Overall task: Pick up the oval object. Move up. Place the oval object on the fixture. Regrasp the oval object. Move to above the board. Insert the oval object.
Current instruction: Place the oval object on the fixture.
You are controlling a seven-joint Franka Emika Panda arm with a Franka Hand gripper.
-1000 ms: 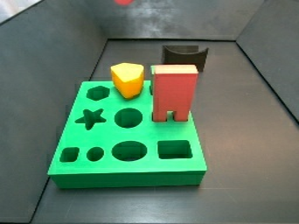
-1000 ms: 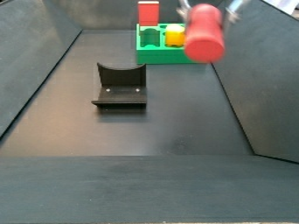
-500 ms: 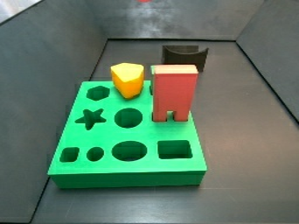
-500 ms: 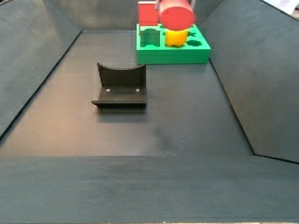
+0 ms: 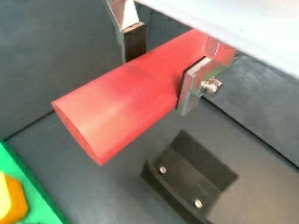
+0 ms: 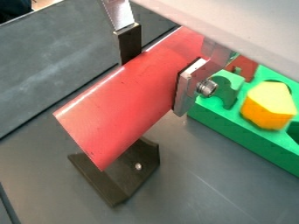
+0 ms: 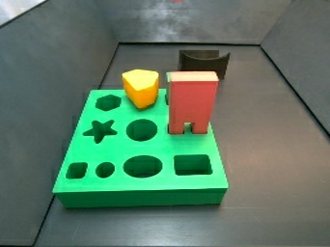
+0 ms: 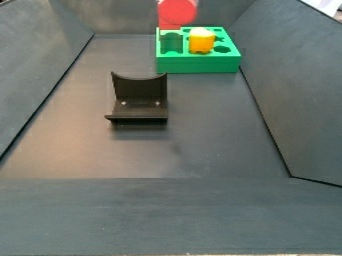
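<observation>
In both wrist views my gripper (image 5: 163, 63) (image 6: 159, 68) is shut on the oval object (image 5: 117, 109) (image 6: 111, 114), a long red peg held crosswise between the silver fingers (image 5: 197, 80). It hangs in the air above the black fixture (image 5: 193, 179) (image 6: 117, 175). The green board (image 6: 251, 131) (image 5: 17, 188) lies beside the fixture. In a side view the peg's rounded end (image 8: 177, 11) shows at the top edge, over the board (image 8: 201, 58); the gripper itself is cut off there. The fixture (image 8: 136, 97) (image 7: 203, 61) stands bare on the floor.
On the board (image 7: 142, 145) a yellow five-sided peg (image 7: 141, 87) (image 8: 201, 40) (image 6: 267, 101) and a wide red arch block (image 7: 194, 101) stand upright. Several shaped holes, among them a star (image 7: 100, 128), are open. Dark sloping walls enclose the floor.
In a side view the held red peg has moved a little to the left and up, and now shows smaller at the top edge.
</observation>
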